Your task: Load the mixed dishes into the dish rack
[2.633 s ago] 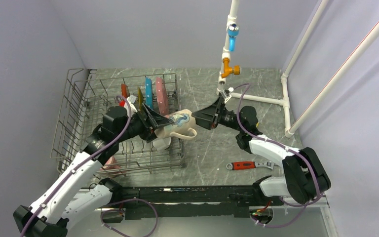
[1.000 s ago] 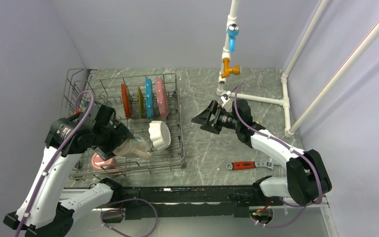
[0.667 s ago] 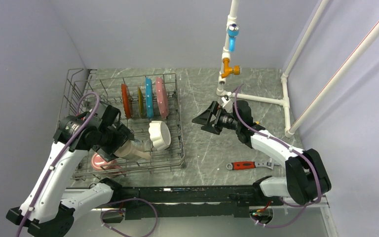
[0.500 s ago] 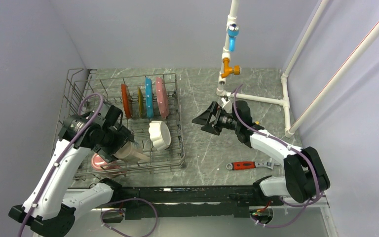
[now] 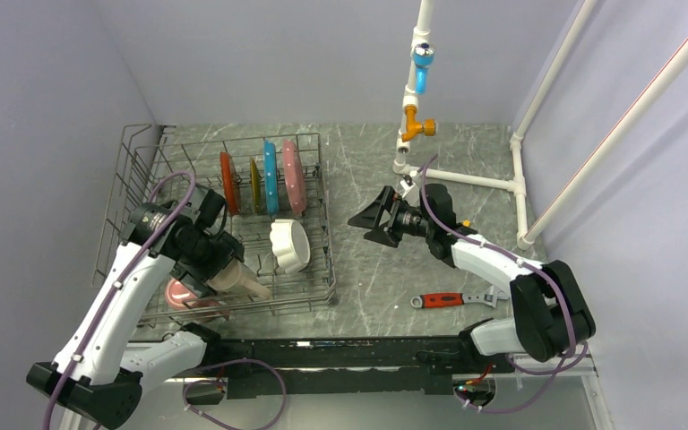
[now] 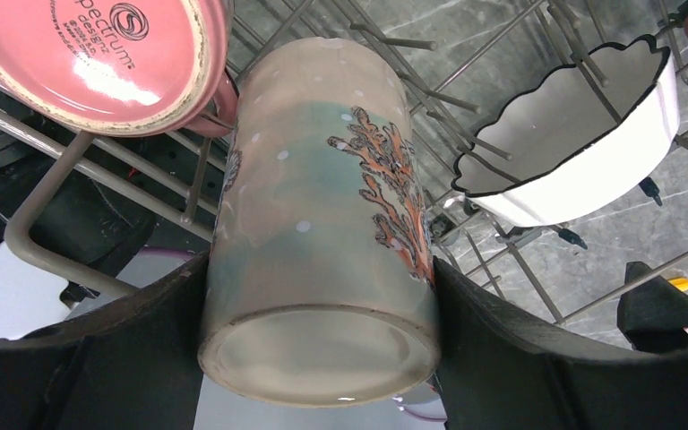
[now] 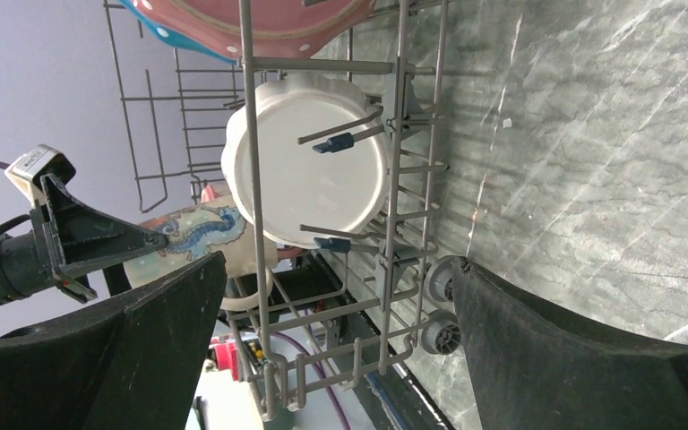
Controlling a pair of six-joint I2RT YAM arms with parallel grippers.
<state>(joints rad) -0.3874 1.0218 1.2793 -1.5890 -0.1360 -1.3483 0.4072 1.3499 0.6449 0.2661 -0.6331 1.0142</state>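
pink mug stamped spectrum designz, cream cup in left gripper

A cup of smooth glazed pottery, cream with a soft satin sheen and a printed coral pattern, sits between the matt black plastic fingers of the left gripper. At ten o'clock from it a pink mug shows a glossy glazed base with bright glare, and at two o'clock is a shiny white bowl with a thin black rim. The rack is dull grey metal wire, and the table looks like grey marbled stone with a low sheen.
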